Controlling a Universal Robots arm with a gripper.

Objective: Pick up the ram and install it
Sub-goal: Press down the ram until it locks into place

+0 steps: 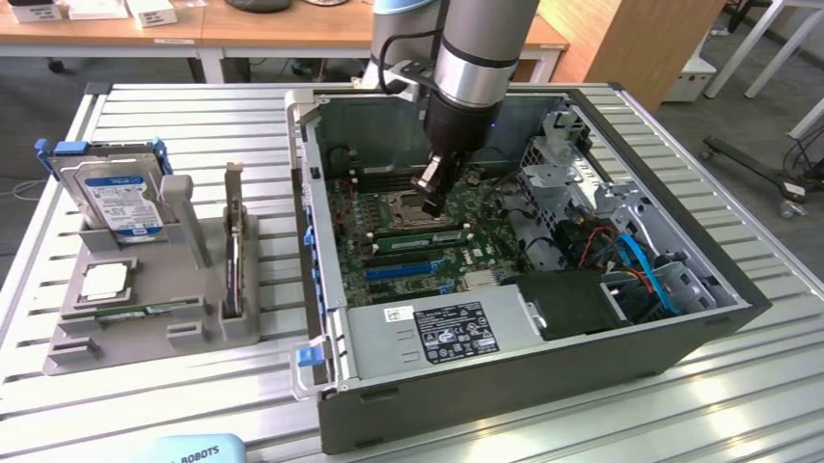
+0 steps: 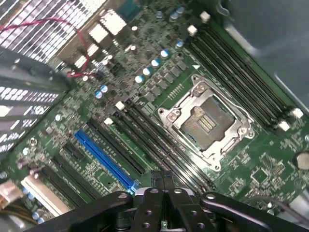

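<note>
The claw (image 1: 431,198) hangs inside the open computer case (image 1: 515,386), low over the motherboard (image 1: 386,207). It is just beside the empty processor socket (image 1: 393,204) and above the long dark memory slots (image 2: 159,145). Its fingers (image 2: 157,178) are pressed together, and I see nothing clamped between them.

The ram (image 1: 129,311) seems to be the thin green stick standing on its long edge in the front of the grey holder (image 1: 77,357). The holder stands on the desk (image 1: 193,125) at the exterior view's left, well apart from the claw. A second green strip (image 1: 419,234) shows among the slots right under the claw. It may be a stick already seated or only the board itself; from this angle I cannot tell which.

I judge that the stick will handle as a very light and stiff thing, but a delicate one. It is a bare circuit board, thin and flat, so it gives little surface to hold and may slip or twist in a loose grip. The good place to take it is across the two flat faces near the middle of the upper long edge, so that it hangs level. The lower edge must stay free because it enters the slot. Bending or a skew push could harm it.
</note>
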